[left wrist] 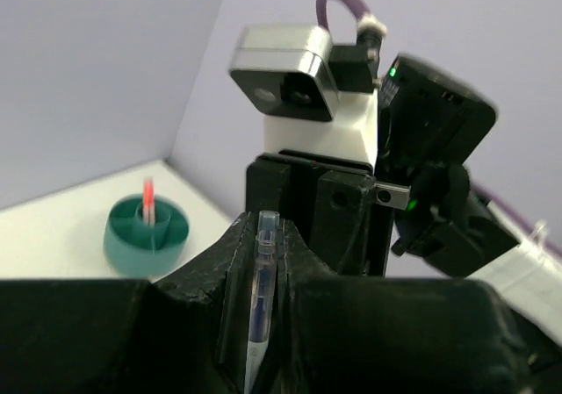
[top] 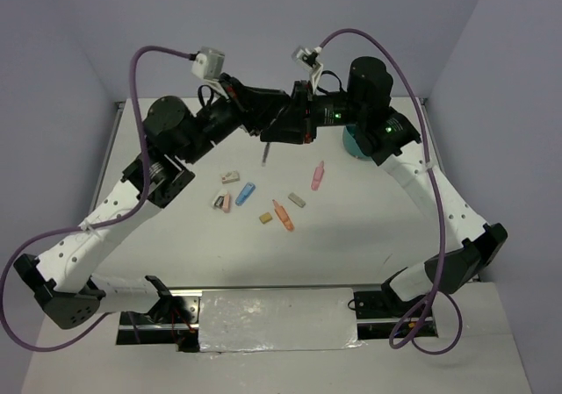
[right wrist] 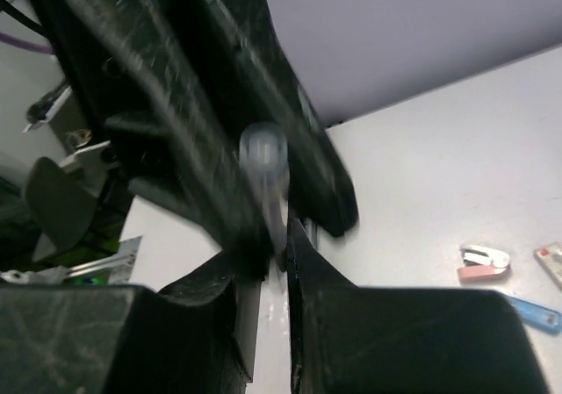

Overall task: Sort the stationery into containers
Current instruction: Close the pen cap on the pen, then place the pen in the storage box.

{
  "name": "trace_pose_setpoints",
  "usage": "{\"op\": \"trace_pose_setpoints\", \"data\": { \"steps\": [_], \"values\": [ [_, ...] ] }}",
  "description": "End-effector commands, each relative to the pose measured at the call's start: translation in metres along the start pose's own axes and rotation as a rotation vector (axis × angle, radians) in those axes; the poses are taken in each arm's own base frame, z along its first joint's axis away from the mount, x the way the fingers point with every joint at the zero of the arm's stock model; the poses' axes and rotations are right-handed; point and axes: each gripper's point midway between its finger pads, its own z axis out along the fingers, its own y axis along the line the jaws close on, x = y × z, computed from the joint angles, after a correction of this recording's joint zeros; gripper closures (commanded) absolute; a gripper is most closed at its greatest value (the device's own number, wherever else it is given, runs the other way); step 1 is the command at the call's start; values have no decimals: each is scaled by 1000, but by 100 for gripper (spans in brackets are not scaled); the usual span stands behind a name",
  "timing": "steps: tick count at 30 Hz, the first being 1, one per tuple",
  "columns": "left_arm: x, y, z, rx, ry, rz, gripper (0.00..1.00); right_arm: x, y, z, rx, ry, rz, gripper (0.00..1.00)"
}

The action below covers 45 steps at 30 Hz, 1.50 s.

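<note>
over table's [top: 369,236] far half, left pincer [left wrist: 263,240] and perhaps right pincer [right wrist: 279,258] grip one pen [top: 265,154].

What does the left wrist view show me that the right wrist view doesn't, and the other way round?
Only the left wrist view: the teal organiser cup with a pink pen standing in it, and the right arm's wrist camera facing the lens. Only the right wrist view: loose pieces on the table, among them a pink piece and a blue one. Both: the thin pen between the fingers of the left tool, its end toward the right tool; whether the right tool grips it I cannot tell.
</note>
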Motion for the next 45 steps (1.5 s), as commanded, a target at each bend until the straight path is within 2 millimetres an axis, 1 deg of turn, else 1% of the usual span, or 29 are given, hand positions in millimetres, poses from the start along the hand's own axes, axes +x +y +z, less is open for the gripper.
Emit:
{"op": "trace_pose_setpoints", "data": {
  "steps": [1, 2, 4, 6, 7, 8, 9, 10, 11, 12, 13, 14, 15, 16, 17, 18, 19, 20, 21, 22, 23, 25, 26, 27, 30, 33, 36, 41, 45],
  "values": [
    [84, -55, -18, 251, 429, -10, 93, -22, -22, 18, 87, -139, -176, 100],
    [92, -54, -11, 268, 456, -1, 92, -11, -26, 22, 81, -123, -157, 100],
    [82, -59, -3, 276, 442, 9, 91, -4, -30, 25, 95, -122, -141, 100],
    [80, -50, 1, 224, 428, 22, 84, 3, -38, 20, 132, -124, -130, 100],
    [76, -46, 1, 192, 410, 27, 70, 2, -46, 14, 163, -134, -131, 100],
    [71, -40, -3, 148, 394, 33, 62, 8, -58, 10, 201, -133, -113, 100],
    [62, -21, -1, 32, 344, 47, 54, 9, -61, 3, 223, -141, -113, 100],
    [61, -7, -4, -46, 325, 51, 33, 16, -81, -7, 291, -148, -84, 100],
    [51, 2, -13, -122, 295, 37, 22, 19, -92, -15, 333, -156, -74, 100],
    [35, 32, -19, -300, 214, 47, 12, 19, -97, -23, 375, -172, -75, 100],
    [29, 47, -27, -390, 183, 37, 1, 23, -111, -32, 438, -183, -67, 100],
    [17, 56, -37, -475, 134, -12, 1, 34, -141, -51, 570, -203, -38, 100],
    [12, 89, -59, -664, 103, -5, 1, 30, -151, -66, 649, -238, -57, 100],
    [5, 98, -70, -733, 79, -31, 1, 27, -166, -82, 746, -271, -79, 100],
    [2, 105, -79, -788, 60, -73, 1, 30, -188, -108, 869, -306, -77, 100],
    [5, 121, -94, -862, 82, -68, 1, 25, -208, -137, 1024, -363, -86, 100],
    [7, 124, -99, -866, 99, -74, 1, 23, -222, -155, 1099, -400, -98, 100],
    [12, 127, -101, -866, 127, -68, 1, 23, -242, -183, 1198, -432, -85, 100],
    [21, 135, -106, -879, 165, -64, 1, 22, -254, -203, 1267, -459, -80, 100],
    [34, 133, -104, -844, 227, -65, 1, 13, -262, -218, 1316, -490, -84, 100],
    [43, 134, -104, -829, 267, -67, 1, 20, -284, -244, 1391, -481, -63, 100],
    [76, 134, -103, -768, 385, -76, 1, 10, -298, -268, 1484, -480, -95, 100],
    [87, 135, -103, -752, 421, -85, 1, 19, -318, -282, 1529, -449, -82, 100],
    [103, 137, -106, -740, 469, -91, 1, 7, -321, -287, 1530, -443, -112, 100],
    [131, 136, -111, -685, 549, -109, 1, 14, -345, -304, 1557, -394, -119, 100],
    [137, 135, -115, -655, 558, -95, 1, 14, -359, -319, 1594, -381, -142, 100],
    [136, 134, -116, -647, 567, -86, 1, 28, -374, -336, 1636, -369, -103, 100],
    [142, 141, -118, -677, 617, -61, 1, 41, -388, -330, 1606, -347, -81, 100],
    [143, 152, -121, -742, 632, -44, 1, 58, -397, -333, 1634, -320, -44, 98]
  ]
}}
